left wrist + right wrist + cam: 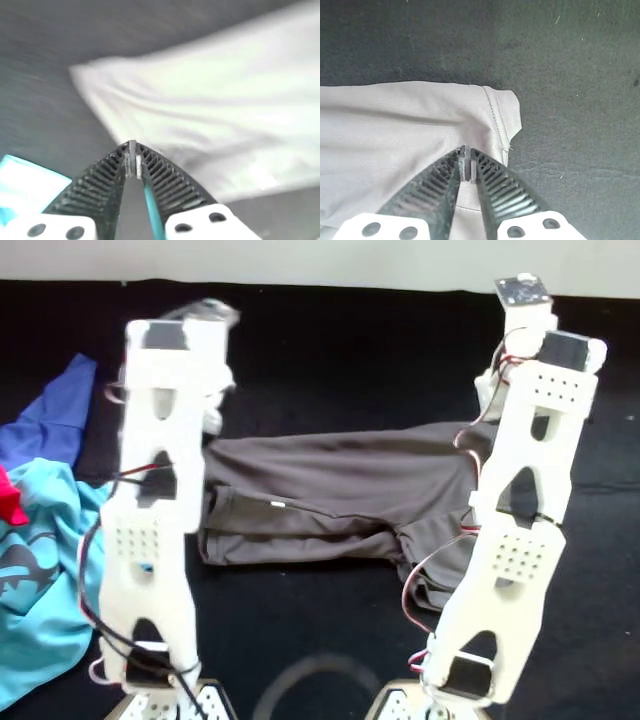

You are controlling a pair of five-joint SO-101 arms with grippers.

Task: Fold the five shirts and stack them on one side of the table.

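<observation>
The right gripper (466, 169) is closed tight on the grey shirt (395, 130), just inside its hemmed corner. The left gripper (132, 161) has its tips together at the shirt's other edge, but if cloth is between them I cannot tell. For a clean fold, I think both should carry their edges level, keeping the cloth taut. The shirt lies spread on the black table (330, 360) between the arms.

Black worktop (330, 360), lint-specked. Pale wall strip (300, 260) along the back. Faint grey ring mark (300, 680) near the front edge.
</observation>
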